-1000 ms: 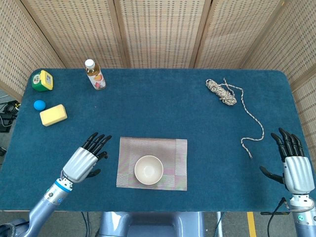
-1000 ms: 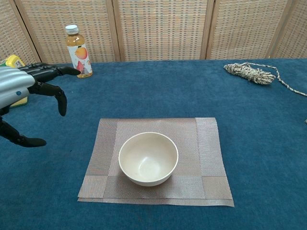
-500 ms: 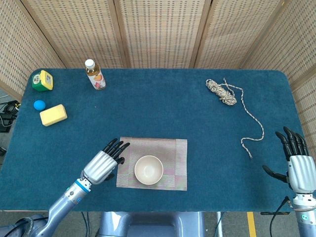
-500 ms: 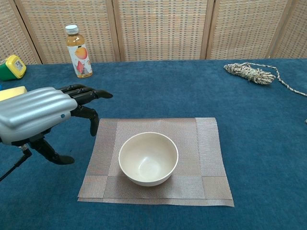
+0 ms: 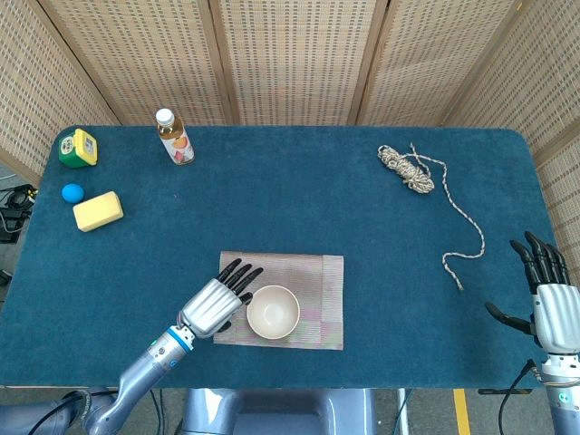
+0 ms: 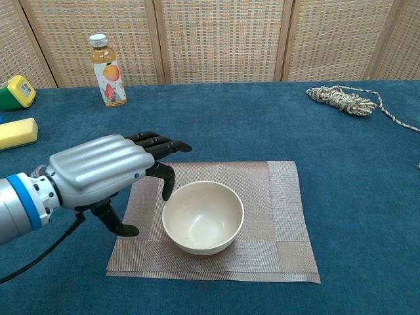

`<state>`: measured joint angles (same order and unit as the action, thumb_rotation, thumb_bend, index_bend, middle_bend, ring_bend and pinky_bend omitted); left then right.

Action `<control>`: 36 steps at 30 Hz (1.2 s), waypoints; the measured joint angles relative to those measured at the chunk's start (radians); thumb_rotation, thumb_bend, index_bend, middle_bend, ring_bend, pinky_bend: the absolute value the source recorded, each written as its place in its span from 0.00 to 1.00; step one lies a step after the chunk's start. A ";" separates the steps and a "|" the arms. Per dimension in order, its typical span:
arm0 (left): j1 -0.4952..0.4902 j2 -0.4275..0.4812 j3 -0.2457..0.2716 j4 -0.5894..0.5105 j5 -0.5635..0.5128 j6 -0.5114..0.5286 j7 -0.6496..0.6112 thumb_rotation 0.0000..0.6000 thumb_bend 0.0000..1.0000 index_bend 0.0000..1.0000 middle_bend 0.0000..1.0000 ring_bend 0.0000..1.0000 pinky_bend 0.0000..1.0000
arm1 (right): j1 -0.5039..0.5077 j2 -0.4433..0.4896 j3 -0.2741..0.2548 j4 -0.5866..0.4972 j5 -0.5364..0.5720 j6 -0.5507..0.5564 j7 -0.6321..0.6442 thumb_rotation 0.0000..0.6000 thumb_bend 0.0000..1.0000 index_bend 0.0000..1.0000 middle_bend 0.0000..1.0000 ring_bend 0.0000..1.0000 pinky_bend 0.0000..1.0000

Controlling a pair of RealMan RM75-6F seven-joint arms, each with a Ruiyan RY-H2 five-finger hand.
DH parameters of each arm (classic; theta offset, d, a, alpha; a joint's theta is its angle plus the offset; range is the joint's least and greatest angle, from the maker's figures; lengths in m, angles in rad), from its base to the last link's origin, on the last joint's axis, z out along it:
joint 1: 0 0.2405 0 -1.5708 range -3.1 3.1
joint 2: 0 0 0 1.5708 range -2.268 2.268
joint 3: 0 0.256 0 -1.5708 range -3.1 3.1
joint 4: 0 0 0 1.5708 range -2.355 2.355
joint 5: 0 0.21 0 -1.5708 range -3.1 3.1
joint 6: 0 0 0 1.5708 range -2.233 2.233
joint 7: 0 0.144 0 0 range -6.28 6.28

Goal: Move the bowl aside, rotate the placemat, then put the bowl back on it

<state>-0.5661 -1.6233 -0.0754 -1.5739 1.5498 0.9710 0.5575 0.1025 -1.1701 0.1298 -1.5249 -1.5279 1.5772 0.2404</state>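
Head view shows the cream bowl (image 5: 273, 312) sitting on the woven placemat (image 5: 317, 272) in the lower middle of the frame, on the blue table (image 5: 290, 199). The left hand (image 5: 220, 302) hovers over the mat's left edge, just beside the bowl, fingers spread wide and holding nothing. At the lower right corner the right hand (image 5: 548, 304) is held up with fingers apart and empty, well apart from the mat. Along the upper left stand a juice bottle (image 5: 173, 137), a green-and-yellow box (image 5: 78, 148), a blue ball (image 5: 72, 192) and a yellow sponge (image 5: 98, 210); a coiled rope (image 5: 407, 169) lies upper right.
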 measured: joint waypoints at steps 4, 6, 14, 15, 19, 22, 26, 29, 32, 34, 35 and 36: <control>-0.028 -0.032 -0.008 0.019 -0.023 -0.025 0.032 1.00 0.11 0.42 0.00 0.00 0.00 | 0.000 0.004 0.003 0.001 0.006 -0.003 0.015 1.00 0.11 0.12 0.00 0.00 0.00; -0.040 -0.052 -0.011 0.028 -0.036 -0.034 0.047 1.00 0.11 0.43 0.00 0.00 0.00 | 0.000 0.006 0.004 0.002 0.007 -0.004 0.021 1.00 0.11 0.12 0.00 0.00 0.00; -0.073 -0.106 -0.006 0.060 -0.078 -0.052 0.084 1.00 0.16 0.49 0.00 0.00 0.00 | -0.001 0.013 0.006 0.003 0.011 -0.007 0.043 1.00 0.11 0.12 0.00 0.00 0.00; -0.074 -0.108 -0.005 0.062 -0.080 -0.052 0.084 1.00 0.19 0.50 0.00 0.00 0.00 | -0.001 0.014 0.006 0.003 0.011 -0.007 0.044 1.00 0.11 0.12 0.00 0.00 0.00; -0.078 -0.124 -0.001 0.079 -0.091 -0.051 0.094 1.00 0.31 0.60 0.00 0.00 0.00 | -0.002 0.017 0.006 0.001 0.010 -0.005 0.053 1.00 0.11 0.12 0.00 0.00 0.00; -0.080 -0.134 0.004 0.089 -0.097 -0.040 0.101 1.00 0.40 0.66 0.00 0.00 0.00 | -0.003 0.018 0.007 0.001 0.009 -0.004 0.055 1.00 0.11 0.12 0.00 0.00 0.00; -0.080 -0.135 0.008 0.093 -0.098 -0.023 0.103 1.00 0.42 0.69 0.00 0.00 0.00 | -0.004 0.020 0.007 0.001 0.009 -0.003 0.058 1.00 0.11 0.12 0.00 0.00 0.00; -0.078 -0.125 0.012 0.092 -0.103 -0.010 0.097 1.00 0.42 0.70 0.00 0.00 0.00 | -0.004 0.020 0.007 0.000 0.009 -0.004 0.059 1.00 0.11 0.12 0.00 0.00 0.00; -0.073 -0.109 0.015 0.091 -0.104 0.003 0.087 1.00 0.42 0.70 0.00 0.00 0.00 | -0.003 0.020 0.007 0.000 0.008 -0.005 0.056 1.00 0.11 0.12 0.00 0.00 0.00; -0.070 -0.096 0.018 0.089 -0.103 0.013 0.080 1.00 0.42 0.71 0.00 0.00 0.00 | -0.003 0.020 0.006 0.000 0.007 -0.005 0.055 1.00 0.11 0.12 0.00 0.00 0.00; -0.068 -0.086 0.019 0.088 -0.102 0.019 0.075 1.00 0.42 0.71 0.00 0.00 0.00 | -0.003 0.020 0.006 0.000 0.007 -0.005 0.055 1.00 0.11 0.12 0.00 0.00 0.00; -0.066 -0.077 0.020 0.088 -0.101 0.024 0.070 1.00 0.42 0.71 0.00 0.00 0.00 | -0.003 0.020 0.006 -0.001 0.007 -0.004 0.055 1.00 0.11 0.12 0.00 0.00 0.00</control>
<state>-0.6320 -1.7007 -0.0551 -1.4863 1.4489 0.9952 0.6279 0.0991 -1.1505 0.1362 -1.5256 -1.5207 1.5730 0.2949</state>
